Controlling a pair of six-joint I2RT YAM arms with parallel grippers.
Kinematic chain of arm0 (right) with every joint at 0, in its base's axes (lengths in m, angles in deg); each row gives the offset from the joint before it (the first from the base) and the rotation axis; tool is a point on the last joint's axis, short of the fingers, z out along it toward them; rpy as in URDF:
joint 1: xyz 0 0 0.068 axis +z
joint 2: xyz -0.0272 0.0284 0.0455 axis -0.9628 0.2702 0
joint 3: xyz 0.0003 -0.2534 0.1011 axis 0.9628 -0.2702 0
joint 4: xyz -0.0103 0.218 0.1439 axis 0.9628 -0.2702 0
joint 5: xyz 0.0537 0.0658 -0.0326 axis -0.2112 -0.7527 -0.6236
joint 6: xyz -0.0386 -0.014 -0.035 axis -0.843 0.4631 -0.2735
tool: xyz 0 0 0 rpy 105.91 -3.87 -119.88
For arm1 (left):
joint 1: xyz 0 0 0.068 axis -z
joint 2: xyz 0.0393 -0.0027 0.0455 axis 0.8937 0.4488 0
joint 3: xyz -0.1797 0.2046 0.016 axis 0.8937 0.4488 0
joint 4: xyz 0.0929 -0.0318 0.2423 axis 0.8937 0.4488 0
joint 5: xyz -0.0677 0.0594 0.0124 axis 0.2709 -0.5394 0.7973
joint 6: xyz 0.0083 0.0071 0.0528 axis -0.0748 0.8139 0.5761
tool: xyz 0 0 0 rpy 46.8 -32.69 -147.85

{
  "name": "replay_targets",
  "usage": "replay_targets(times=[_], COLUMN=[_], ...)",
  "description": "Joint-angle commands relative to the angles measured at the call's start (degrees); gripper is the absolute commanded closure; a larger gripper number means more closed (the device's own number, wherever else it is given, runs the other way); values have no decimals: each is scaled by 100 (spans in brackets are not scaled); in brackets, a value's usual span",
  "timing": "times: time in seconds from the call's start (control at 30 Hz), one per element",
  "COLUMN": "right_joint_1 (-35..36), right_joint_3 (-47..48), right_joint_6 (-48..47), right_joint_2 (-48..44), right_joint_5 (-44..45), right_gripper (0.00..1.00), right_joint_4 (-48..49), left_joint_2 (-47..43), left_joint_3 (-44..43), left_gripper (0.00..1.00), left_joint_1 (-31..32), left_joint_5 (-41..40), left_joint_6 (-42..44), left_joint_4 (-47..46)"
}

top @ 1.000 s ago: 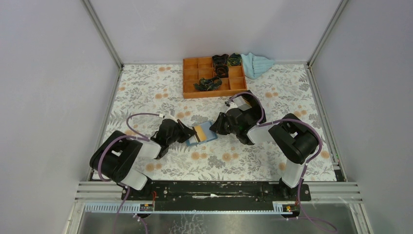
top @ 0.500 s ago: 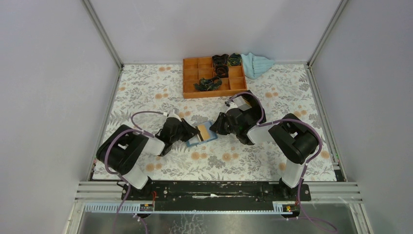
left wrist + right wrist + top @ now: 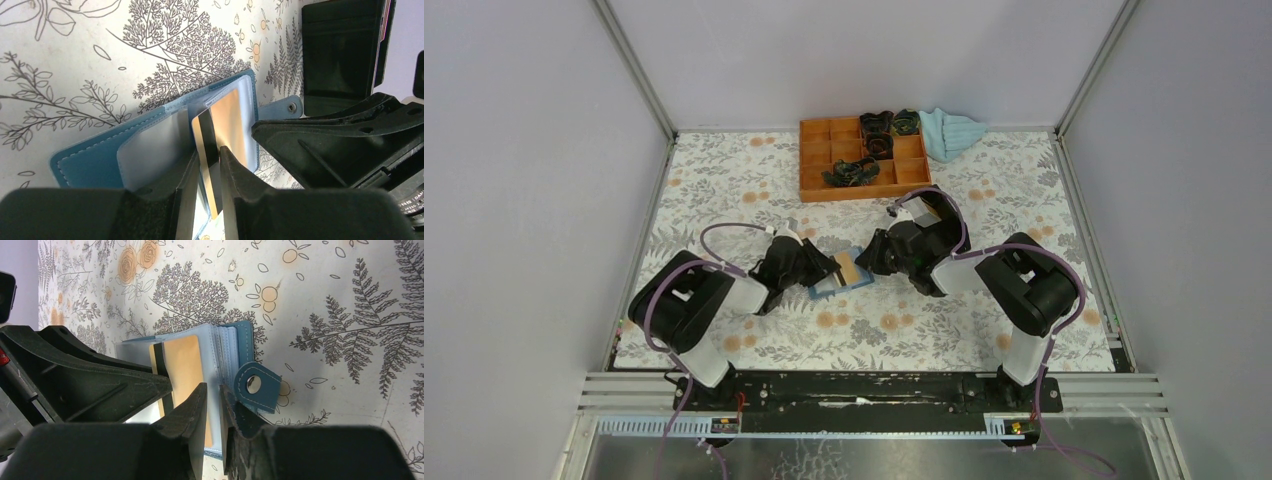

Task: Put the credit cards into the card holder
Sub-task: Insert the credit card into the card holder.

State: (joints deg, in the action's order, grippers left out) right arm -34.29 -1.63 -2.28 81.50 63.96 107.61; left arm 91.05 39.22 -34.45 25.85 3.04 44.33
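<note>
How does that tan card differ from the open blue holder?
The credit card is tan-orange with a dark stripe; the card holder is teal-blue. The credit card is one thin sheet; the card holder lies open, showing clear sleeves and a snap tab. Both are flat rectangles.

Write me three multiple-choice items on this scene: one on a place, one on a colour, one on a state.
1. Where does the orange tray stand?
A) at the far edge of the table, next to the light blue cloth
B) between the arm bases
C) against the left wall

2. What colour is the face of the credit card?
A) green
B) white
C) tan-orange

3. How is the card holder?
A) shut and clasped
B) lying open, clear sleeves showing
C) standing on edge, shut

Answers:
1 A: the top view shows it by the back wall, beside the cloth.
2 C: both wrist views show a tan-orange face with a dark stripe.
3 B: its cover is spread on the table and the clasp tab hangs loose.
</note>
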Motion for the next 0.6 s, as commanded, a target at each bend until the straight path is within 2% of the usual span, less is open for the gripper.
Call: replay_targets(times=[0.0, 0.3, 0.57], right_joint_1=[114, 112, 119], right_joint_3=[120, 149, 197], right_joint_6=[-78, -171, -155], right_joint_2=[114, 44, 99], right_joint_5=[-93, -73, -153], right_gripper=[78, 78, 78], right_joint_4=[-226, -324, -342], left_joint_2=[268, -214, -656], left_joint_3=[-182, 76, 206], left_gripper=[71, 68, 52], left_joint_1=[184, 188, 187], left_joint_5=[65, -227, -423], left_joint_6=[128, 243, 312], left_joint_4=[515, 753, 905])
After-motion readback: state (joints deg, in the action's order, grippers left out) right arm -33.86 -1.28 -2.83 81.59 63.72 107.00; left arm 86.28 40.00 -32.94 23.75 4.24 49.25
